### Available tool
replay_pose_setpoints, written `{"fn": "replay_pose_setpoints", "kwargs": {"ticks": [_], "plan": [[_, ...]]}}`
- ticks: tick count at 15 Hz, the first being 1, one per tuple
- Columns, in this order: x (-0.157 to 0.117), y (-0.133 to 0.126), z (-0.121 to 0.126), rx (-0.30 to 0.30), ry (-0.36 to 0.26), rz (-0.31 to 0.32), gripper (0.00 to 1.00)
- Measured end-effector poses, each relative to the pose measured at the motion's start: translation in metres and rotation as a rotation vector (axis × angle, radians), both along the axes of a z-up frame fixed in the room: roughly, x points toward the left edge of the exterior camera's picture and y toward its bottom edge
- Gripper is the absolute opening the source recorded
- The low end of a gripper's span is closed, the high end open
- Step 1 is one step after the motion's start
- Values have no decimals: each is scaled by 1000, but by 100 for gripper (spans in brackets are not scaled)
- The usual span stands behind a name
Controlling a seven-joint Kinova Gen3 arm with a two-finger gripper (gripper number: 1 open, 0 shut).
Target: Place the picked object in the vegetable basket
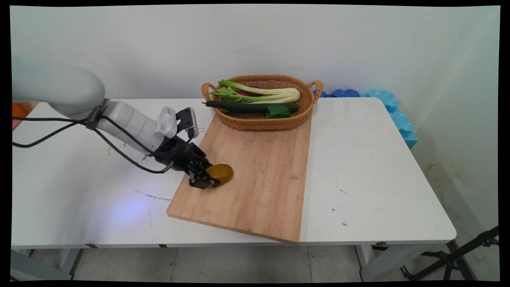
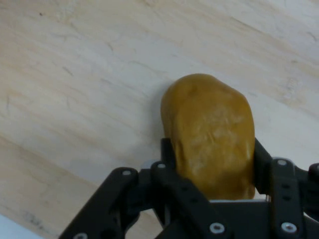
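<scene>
The gripper (image 1: 210, 178) is clamped on a potato (image 1: 220, 173) left of centre, over the cutting board (image 1: 255, 175). The potato's long axis runs straight out from the fingers.

A white robot arm (image 1: 119, 119) made of smooth, rounded cylindrical links, the widest link nearest the picture's left edge. A dark strap with pale lettering circles one joint. Black cables (image 1: 51, 133) hang in loops beneath the arm. A small black-and-white box (image 1: 187, 121) is mounted near the wrist. The arm ends in a black two-finger gripper (image 1: 207, 177) built from jointed bars, fastened with small round silver screws (image 2: 281, 163).
</scene>
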State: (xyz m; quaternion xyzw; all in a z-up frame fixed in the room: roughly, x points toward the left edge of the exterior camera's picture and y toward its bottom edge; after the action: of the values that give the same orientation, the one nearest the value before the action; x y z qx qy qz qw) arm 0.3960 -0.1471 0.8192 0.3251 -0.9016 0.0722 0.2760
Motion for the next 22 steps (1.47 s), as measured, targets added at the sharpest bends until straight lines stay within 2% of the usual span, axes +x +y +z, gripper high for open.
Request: {"fn": "replay_pose_setpoints", "kwargs": {"ticks": [4,9,15,22], "plan": [[-1,0,0,-2,-2,-11,0],[-7,-8,10,-36,0,-37,0],[-22,-26,34,-101,11,-74,0],[-39,-60,72,-195,10,-122,0]]}}
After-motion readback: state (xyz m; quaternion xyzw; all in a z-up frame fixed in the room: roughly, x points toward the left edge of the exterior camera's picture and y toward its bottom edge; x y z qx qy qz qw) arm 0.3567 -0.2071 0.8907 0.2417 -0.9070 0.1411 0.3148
